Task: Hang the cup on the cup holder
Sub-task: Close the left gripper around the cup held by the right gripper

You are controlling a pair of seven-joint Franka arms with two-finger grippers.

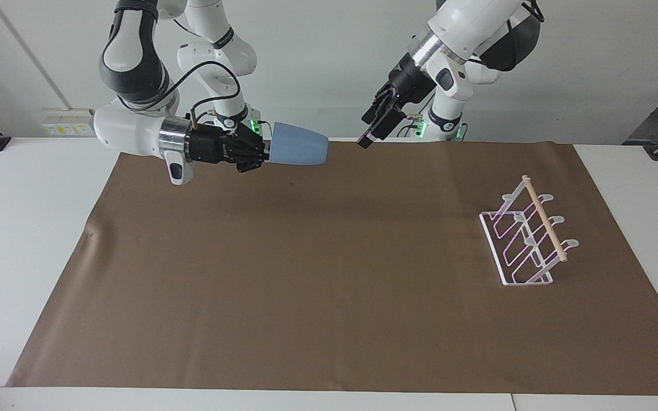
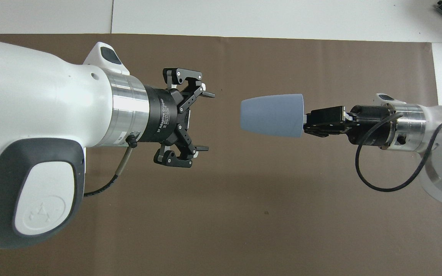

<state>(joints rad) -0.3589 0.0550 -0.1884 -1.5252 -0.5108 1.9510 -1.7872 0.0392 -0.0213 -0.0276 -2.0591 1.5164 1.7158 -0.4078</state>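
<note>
- Right pincer: raised over the brown mat at the right arm's end of the table, held level and pointing toward the left arm's end. Its fingertips are clamped together on the rim of the cup.
- Cup: light blue, lying horizontal in the air, carried by the right pincer. Its mouth faces that pincer and its rounded, narrower base points at the left pincer. It hangs over the middle of the mat, clear of the surface.
- Left pincer: raised over the middle of the mat, its fingers spread wide and holding nothing. In the overhead view the spread fingers face the base of the cup across a short gap, apart from it.
- Cup holder: white wire rack with a wooden dowel along its top, standing on the mat toward the left arm's end of the table, well apart from both pincers and the cup. No cup hangs on it. In the overhead view the left arm covers it.
</note>
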